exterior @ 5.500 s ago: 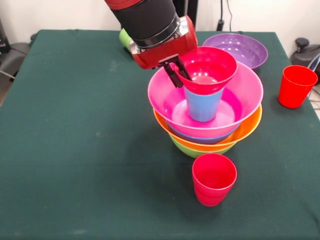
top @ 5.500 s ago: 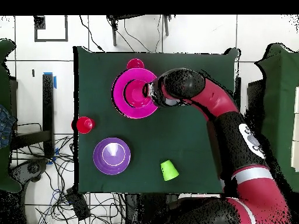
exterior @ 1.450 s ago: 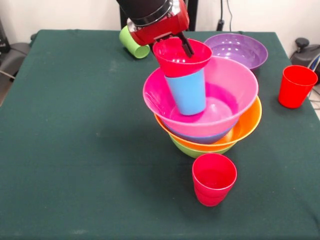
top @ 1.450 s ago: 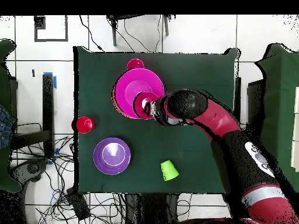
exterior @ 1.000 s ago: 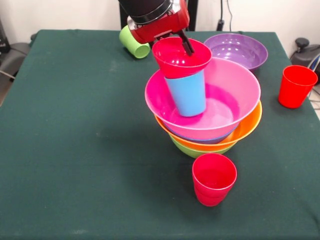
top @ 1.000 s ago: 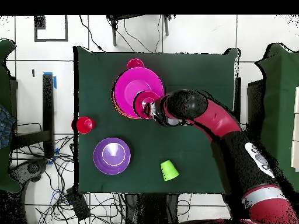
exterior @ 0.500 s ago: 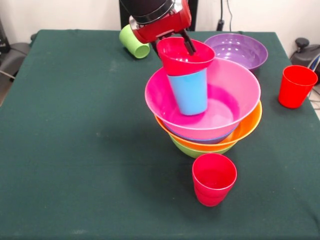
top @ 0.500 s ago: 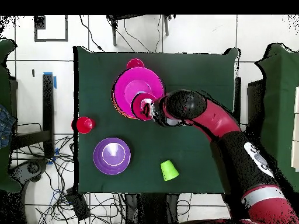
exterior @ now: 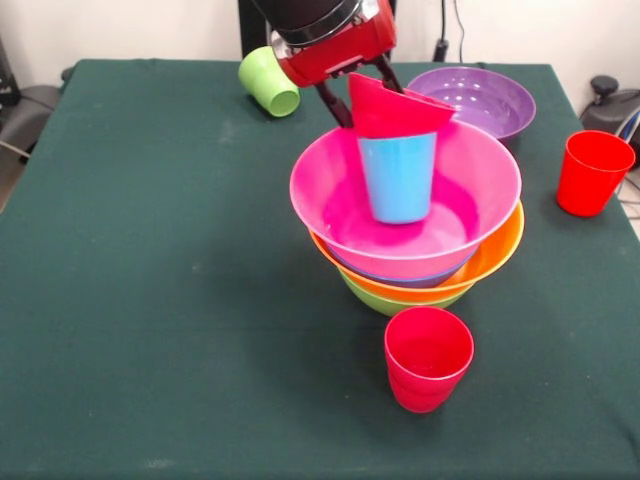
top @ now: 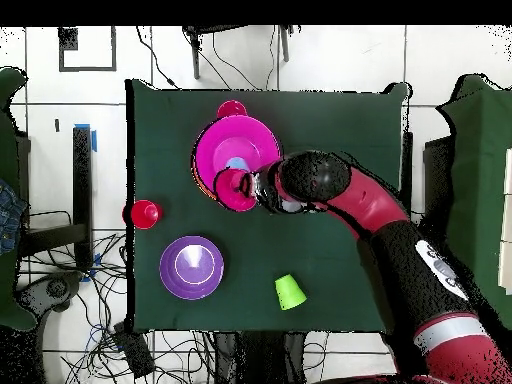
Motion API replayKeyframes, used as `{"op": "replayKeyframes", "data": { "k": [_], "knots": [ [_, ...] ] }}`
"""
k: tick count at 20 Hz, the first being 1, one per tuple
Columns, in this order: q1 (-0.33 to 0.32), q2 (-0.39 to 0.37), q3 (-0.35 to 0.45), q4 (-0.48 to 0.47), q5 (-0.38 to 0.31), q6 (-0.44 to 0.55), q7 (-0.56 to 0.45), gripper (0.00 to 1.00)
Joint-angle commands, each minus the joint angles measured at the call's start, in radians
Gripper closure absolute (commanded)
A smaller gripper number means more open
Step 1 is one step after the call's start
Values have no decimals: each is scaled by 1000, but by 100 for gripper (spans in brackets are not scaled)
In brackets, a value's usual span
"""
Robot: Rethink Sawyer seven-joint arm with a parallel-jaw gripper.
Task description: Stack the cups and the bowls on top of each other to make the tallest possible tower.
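My gripper [exterior: 360, 90] is open at the rim of the small red bowl [exterior: 395, 108], which is steeply tilted and sits on the rim of the sky blue cup [exterior: 398, 177]. The cup stands upright inside the pink bowl [exterior: 330, 200], the top of the tower, with blue, orange [exterior: 495, 258] and lime green [exterior: 385, 300] bowls nested below. From overhead, the gripper [top: 255, 187] and red bowl [top: 235, 188] lie over the pink bowl's [top: 215, 140] edge, with the blue cup [top: 237, 163] showing beside them.
One red cup [exterior: 428, 358] stands in front of the tower, another [exterior: 592, 172] near the right edge. A lime green cup [exterior: 268, 82] lies on its side at the back. The purple bowl [exterior: 485, 98] sits back right. The table's left half holds nothing.
The red bowl has tipped sharply and shifted right in the front view. The blue cup under it went from leaning to upright. The pink bowl has hardly moved.
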Motion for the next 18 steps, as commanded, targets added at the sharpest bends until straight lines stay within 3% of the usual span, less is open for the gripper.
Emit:
{"op": "replayKeyframes", "data": {
  "k": [1,18],
  "knots": [
    [-2,38,82,2,-28,-104,-4,0],
    [0,94,101,-101,-83,-141,-38,0]
  ]
}}
